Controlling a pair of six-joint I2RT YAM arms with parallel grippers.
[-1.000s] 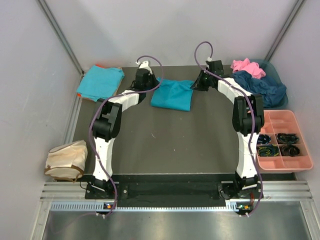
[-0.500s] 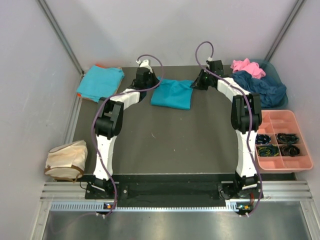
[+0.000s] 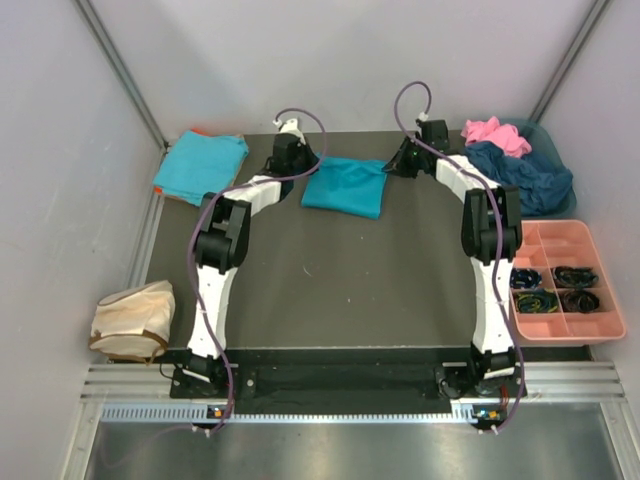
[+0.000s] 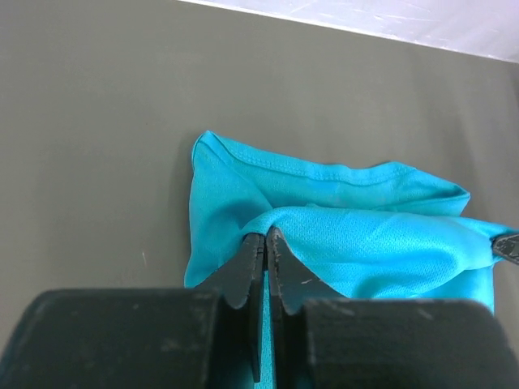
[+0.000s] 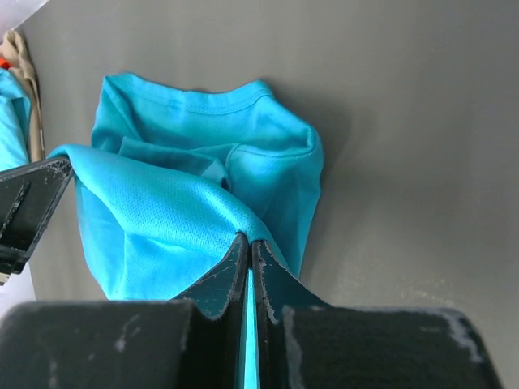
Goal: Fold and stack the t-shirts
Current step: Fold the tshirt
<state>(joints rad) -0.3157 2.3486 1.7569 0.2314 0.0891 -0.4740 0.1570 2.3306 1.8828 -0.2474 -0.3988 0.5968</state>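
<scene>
Teal t-shirt [image 3: 345, 188] gripped at both ends.
Left pincer [image 4: 265, 243], right pincer [image 5: 249, 247] closed tight on its side edges; long axis left-right between them, upper centre.

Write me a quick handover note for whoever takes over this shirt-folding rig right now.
Left gripper: shut on the middle shirt, pinching its left side.
Right gripper: shut on the same shirt's right side.
Things: the middle shirt, teal, is mid-fold at the far centre of the table. The stack of folded shirts, teal on top, lies far left. The pink shirt and navy shirt are heaped far right.
Done: several shirts folded.
Left: finish this fold, stack it, then fold pink and navy.
</scene>
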